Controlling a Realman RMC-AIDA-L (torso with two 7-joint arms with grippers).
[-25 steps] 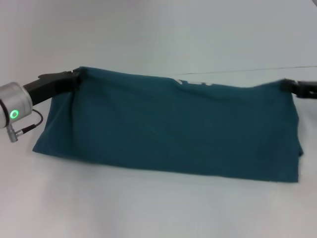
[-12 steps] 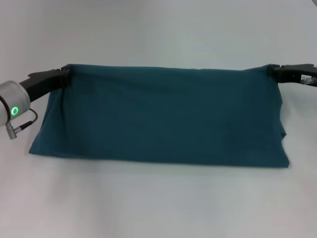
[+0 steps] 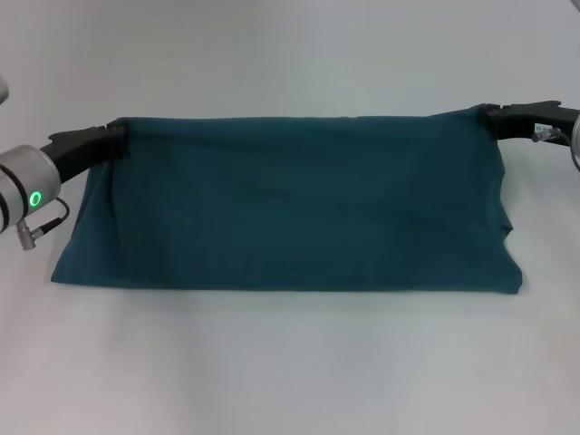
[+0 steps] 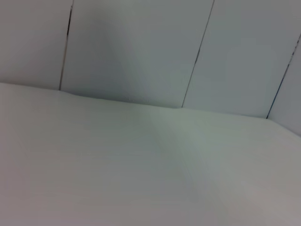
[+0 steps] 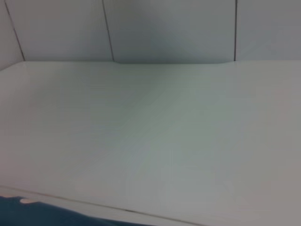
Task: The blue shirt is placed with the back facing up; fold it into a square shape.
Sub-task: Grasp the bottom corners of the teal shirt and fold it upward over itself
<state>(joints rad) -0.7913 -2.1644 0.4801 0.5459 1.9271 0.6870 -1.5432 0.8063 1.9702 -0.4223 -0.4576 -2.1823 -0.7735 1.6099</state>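
Overhead, the shirt [image 3: 290, 204] lies across the middle of the white table [image 3: 290, 372] as a wide folded band, plain side up, its near fold flat on the surface. At the far left corner the left gripper [image 3: 116, 140] is clenched on the cloth; at the far right corner the right gripper [image 3: 490, 118] grips the shirt likewise, so the far edge runs taut between the 2.

From the left wrist, only bare table [image 4: 141, 174] and panelled wall [image 4: 141, 52] appear.

From the right wrist, table [image 5: 155, 136] fills most of the picture, with a sliver of shirt [image 5: 51, 216] at one edge.
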